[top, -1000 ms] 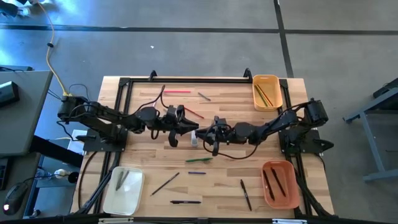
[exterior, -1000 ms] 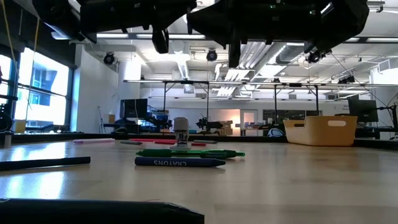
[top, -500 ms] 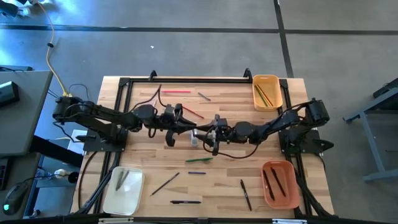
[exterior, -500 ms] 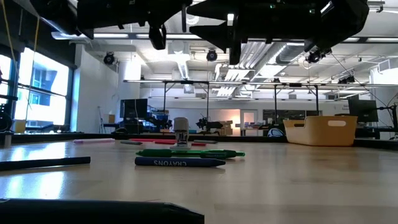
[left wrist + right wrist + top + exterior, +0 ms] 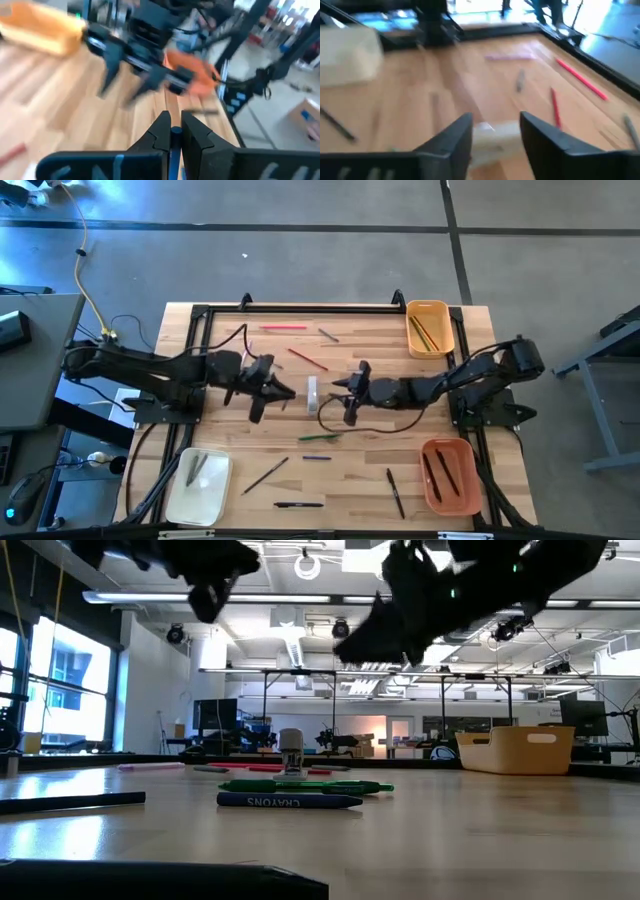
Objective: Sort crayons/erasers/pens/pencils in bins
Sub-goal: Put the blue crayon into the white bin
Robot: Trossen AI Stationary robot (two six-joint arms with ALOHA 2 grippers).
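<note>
- Above a slatted wooden table, the left gripper hovers near the centre, its fingers pressed together; the left wrist view shows a thin blue sliver pinched between them, too small to identify.
- The right gripper faces it from the 3 o'clock side, its fingers spread apart and holding nothing.
- A small white eraser stands on the table between the two grippers; in the right wrist view it shows in the gap between the parted fingers, untouched.
- The yellow-orange bin sits at the 1 o'clock corner of the table with thin pencils inside.
- The orange bin rests at 4 o'clock, holding two dark pens.
- The cream-white bin lies at 8 o'clock with a couple of grey items in it that cannot be made out.
- Loose on the table: a red pencil just toward 12 o'clock of the eraser, a pink stick and a short grey piece near the 12 o'clock edge.
- Toward 6 o'clock of the eraser lie a green pen and a blue crayon, the latter's label readable in the low view.
- Further toward 6 o'clock lie three dark pens: one slanted, one flat along the edge, and one beside the orange bin.
</note>
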